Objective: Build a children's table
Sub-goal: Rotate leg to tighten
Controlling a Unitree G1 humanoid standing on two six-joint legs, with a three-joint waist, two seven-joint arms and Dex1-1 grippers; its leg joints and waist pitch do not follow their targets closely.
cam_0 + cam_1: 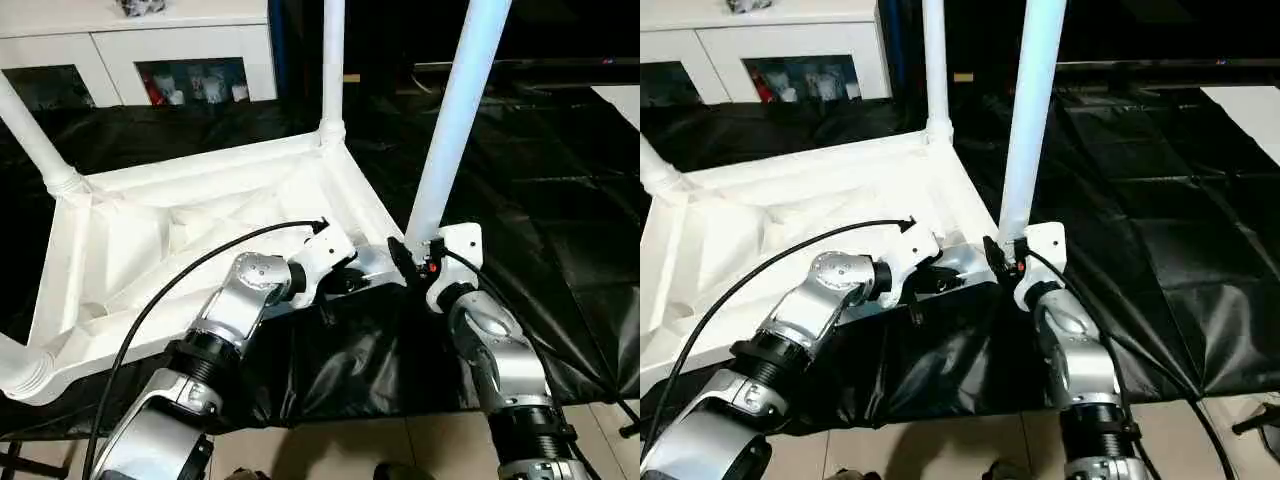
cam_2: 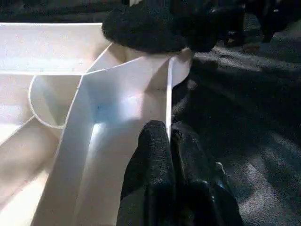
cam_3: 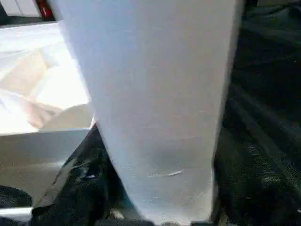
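The white tabletop (image 1: pixel 150 230) lies upside down on a black sheet, ribbed underside up. Legs stand upright in its far-right corner (image 1: pixel 332 60) and far-left corner (image 1: pixel 35 135), and a third meets the near-left corner (image 1: pixel 20 370). A fourth leg (image 1: pixel 455 130) rises at the near-right corner, its lower end held in my right gripper (image 1: pixel 412 258), which is shut on it; that leg (image 3: pixel 155 94) looms close in the right wrist view. My left gripper (image 2: pixel 168 136) is shut on the thin rim wall of the tabletop (image 2: pixel 117 94) just beside that corner.
A white cabinet (image 1: pixel 150 50) with glass doors stands at the back left. The black sheet (image 1: pixel 520 180) spreads to the right and ends near me at a tiled floor (image 1: pixel 400 450). A black cable (image 1: pixel 170 290) arcs over my left forearm.
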